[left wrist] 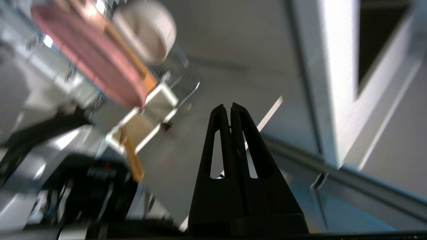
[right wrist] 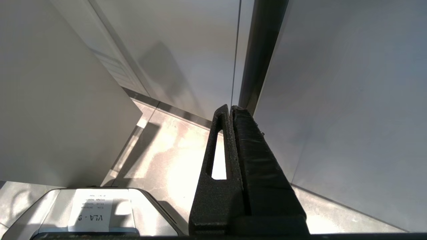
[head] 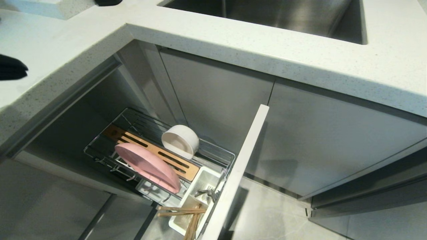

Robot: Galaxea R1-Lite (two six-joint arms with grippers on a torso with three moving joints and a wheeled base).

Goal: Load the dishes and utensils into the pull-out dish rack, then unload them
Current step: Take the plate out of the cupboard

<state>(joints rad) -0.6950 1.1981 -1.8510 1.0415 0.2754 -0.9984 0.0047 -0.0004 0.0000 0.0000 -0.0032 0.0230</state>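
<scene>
Black fingers of the right gripper [right wrist: 231, 107] filled the foreground of the right wrist view, pressed flat together and pinching nothing, hanging parked over a pale tiled floor [right wrist: 173, 146] between grey cabinet doors [right wrist: 350, 100]. Below them sat a grey part of the robot bearing a white label [right wrist: 90, 210] with the printed letters "VLA - 9"; the small print above those letters was too fine to read. Likewise the left gripper [left wrist: 230, 106] had its two fingers pressed together with nothing between them, held in the air apart from the rack, which showed blurred beyond its tips. From the head view only the fingertips of one gripper could be seen. Under a white speckled countertop [head: 233, 43] with a steel sink [head: 273, 16] let into it, the pull-out dish rack [head: 218, 151] stood drawn out of the cabinet, its pale front panel [head: 240, 170] edge-on. Inside, the pink plate [head: 146, 166] stood on edge among the white prongs, beside the slotted wooden strip [head: 156, 151]. Behind that strip the white bowl [head: 180, 140] lay tipped on its side against the wire. In the white utensil caddy [head: 196, 190] next to the panel, the wooden chopsticks [head: 181, 210] lay crossed at the near end, two across the rim and two leaning out, and the metal spoon [head: 208, 193] rested in the further compartment.
</scene>
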